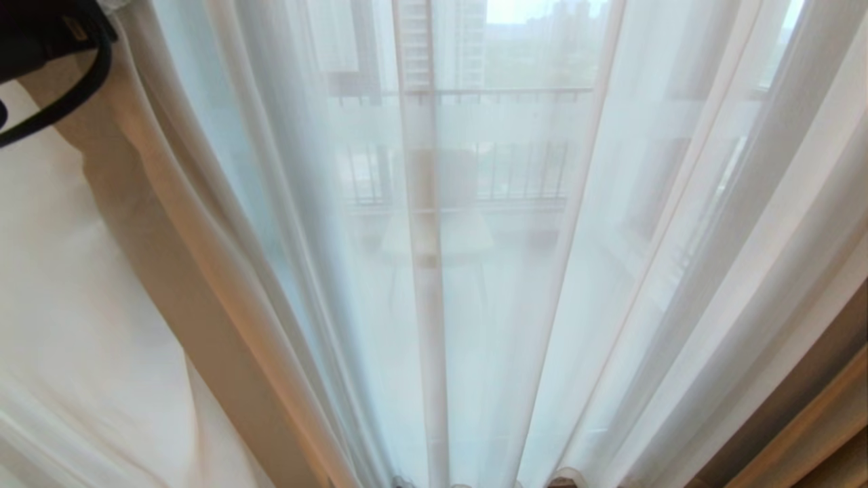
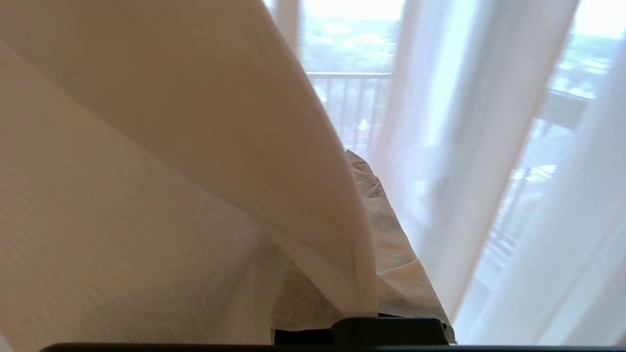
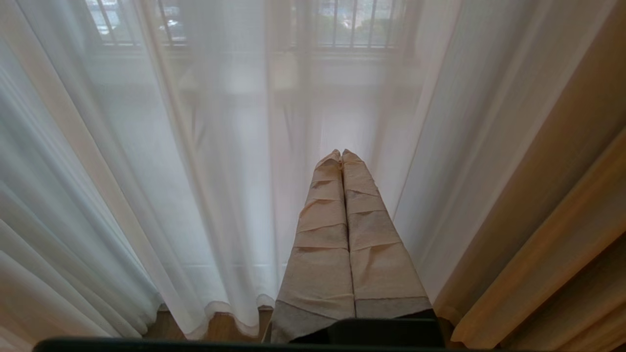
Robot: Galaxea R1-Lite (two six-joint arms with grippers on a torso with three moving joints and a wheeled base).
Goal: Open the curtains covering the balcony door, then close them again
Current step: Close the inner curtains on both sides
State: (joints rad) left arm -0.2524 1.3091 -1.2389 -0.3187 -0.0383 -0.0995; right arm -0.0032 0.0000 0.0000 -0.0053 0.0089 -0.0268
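Observation:
The curtains hang in two layers. The sheer white layer [image 1: 475, 285] fills the middle of the head view, and the thick beige layer [image 1: 156, 224] is drawn aside at the left. The balcony door is veiled by the sheer; the railing [image 1: 515, 95] outside shows through. My left arm [image 1: 47, 41] reaches in at the top left. In the left wrist view my left gripper [image 2: 345, 157] is shut on the hemmed edge of the beige curtain [image 2: 313, 205]; one tape-wrapped finger [image 2: 391, 234] shows and the fabric hides the other. My right gripper [image 3: 341, 154] is shut and empty, pointing at the sheer [image 3: 195, 171].
More thick beige curtain [image 1: 814, 420] hangs at the lower right of the head view and beside my right gripper [image 3: 552, 205]. A strip of wooden floor [image 3: 225, 327] shows under the sheer's hem.

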